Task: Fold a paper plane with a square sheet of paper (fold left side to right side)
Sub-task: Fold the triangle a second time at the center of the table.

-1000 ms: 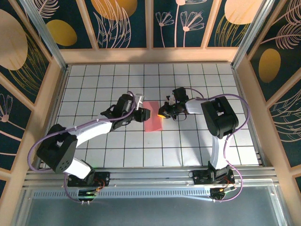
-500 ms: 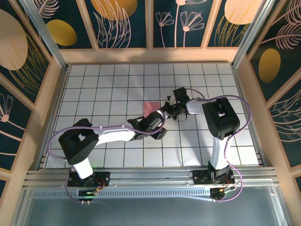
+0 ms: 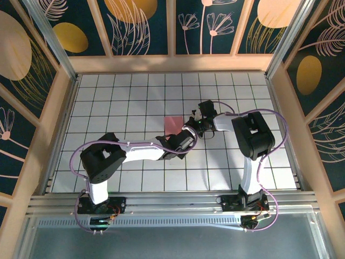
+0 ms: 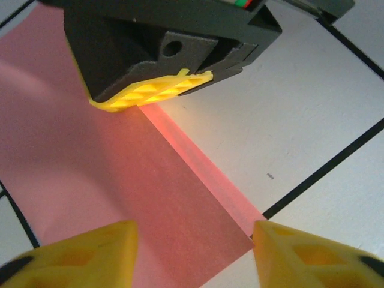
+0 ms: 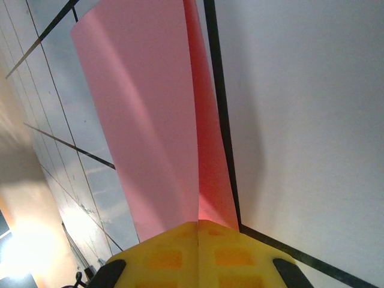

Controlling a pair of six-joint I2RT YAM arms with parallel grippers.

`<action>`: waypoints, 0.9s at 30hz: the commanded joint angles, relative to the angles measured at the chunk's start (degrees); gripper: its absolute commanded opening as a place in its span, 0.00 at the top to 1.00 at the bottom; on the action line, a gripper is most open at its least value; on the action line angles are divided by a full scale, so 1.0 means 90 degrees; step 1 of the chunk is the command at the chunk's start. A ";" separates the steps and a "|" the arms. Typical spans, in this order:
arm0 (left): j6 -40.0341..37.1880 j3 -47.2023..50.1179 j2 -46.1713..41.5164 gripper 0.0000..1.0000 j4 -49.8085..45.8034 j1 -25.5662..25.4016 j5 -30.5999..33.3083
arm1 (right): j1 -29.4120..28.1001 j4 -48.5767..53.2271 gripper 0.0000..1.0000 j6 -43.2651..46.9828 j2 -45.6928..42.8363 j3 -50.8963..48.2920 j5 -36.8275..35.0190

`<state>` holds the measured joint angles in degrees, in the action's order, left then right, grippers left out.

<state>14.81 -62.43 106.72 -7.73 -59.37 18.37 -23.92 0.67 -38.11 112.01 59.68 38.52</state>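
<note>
My right gripper [image 5: 198, 231] is clamped on one edge of the square sheet of paper [image 5: 150, 114]. Its wrist view shows two pink layers meeting at the pads, the upper one lifted. My left gripper [image 4: 192, 249] has its fingers apart, straddling the sheet's edge at frame bottom. From above, my left arm [image 3: 140, 150] covers most of the sheet, at centre frame on the grid table [image 3: 108, 97].
</note>
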 commanded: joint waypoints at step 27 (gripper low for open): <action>0.1222 0.0977 -0.1150 1.00 0.1405 0.1311 -0.3570 | 0.0893 -0.0229 0.61 0.0939 -0.2607 -0.1845 -0.0496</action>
<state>23.14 -55.29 96.60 1.72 -48.38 -7.35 -15.86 -1.56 -32.62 90.85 46.63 34.26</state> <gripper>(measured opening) 0.044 0.397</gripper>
